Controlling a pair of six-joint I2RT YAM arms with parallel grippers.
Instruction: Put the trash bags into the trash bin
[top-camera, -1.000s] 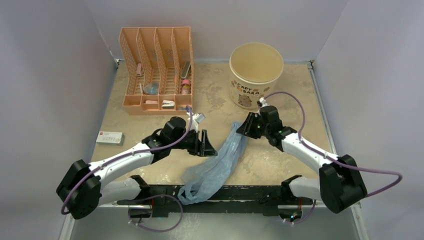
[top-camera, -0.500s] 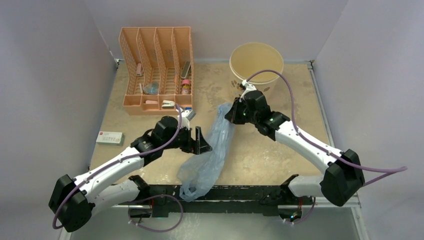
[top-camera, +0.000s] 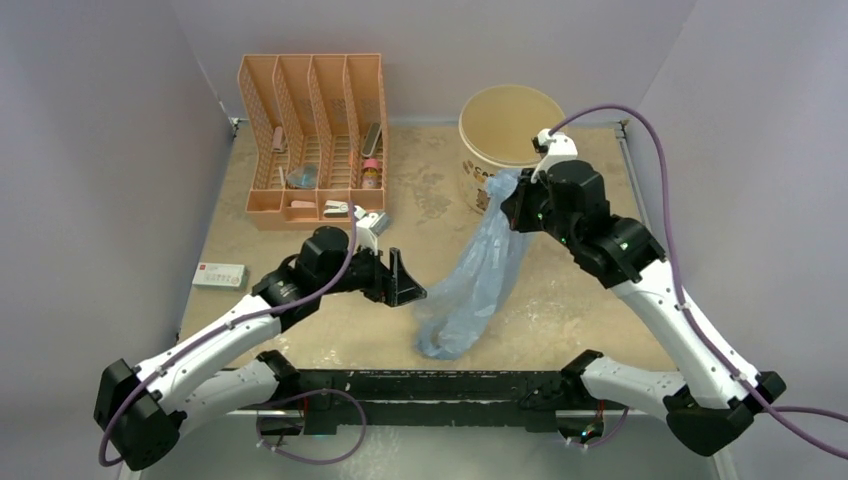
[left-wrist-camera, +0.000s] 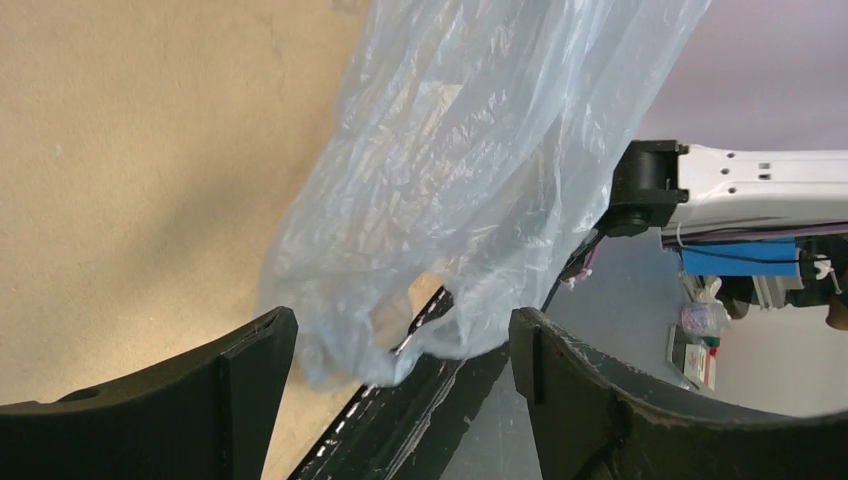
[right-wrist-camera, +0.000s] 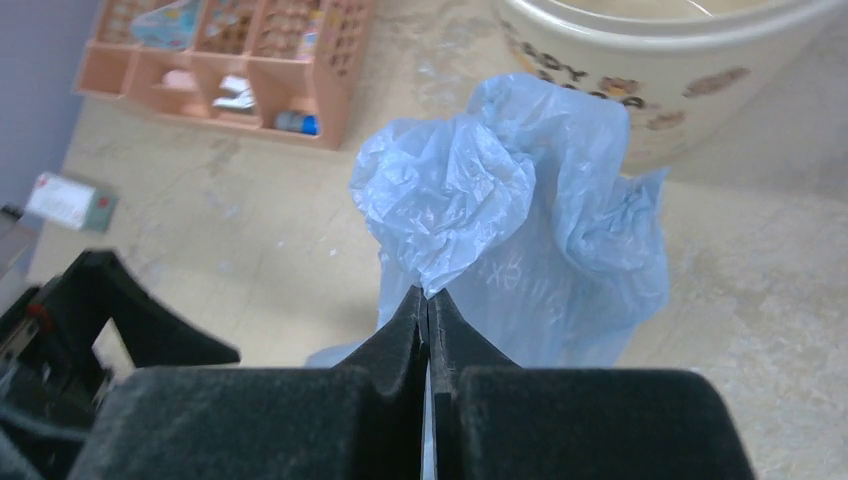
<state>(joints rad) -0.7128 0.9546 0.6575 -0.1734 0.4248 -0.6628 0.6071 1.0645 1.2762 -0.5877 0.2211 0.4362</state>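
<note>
Right wrist view shows the right gripper (right-wrist-camera: 428, 305) pinching the trash bag (right-wrist-camera: 520, 230) at its top; the left wrist view shows the left gripper (left-wrist-camera: 400, 320) wide, empty.

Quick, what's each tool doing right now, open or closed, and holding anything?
Left tool: open, holding nothing.
Right tool: closed on the trash bag.

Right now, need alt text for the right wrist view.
The right gripper is shut on a bunched fold of the light-blue trash bag, with the cream trash bin just behind it at upper right. An orange mesh organizer stands at upper left.
</note>
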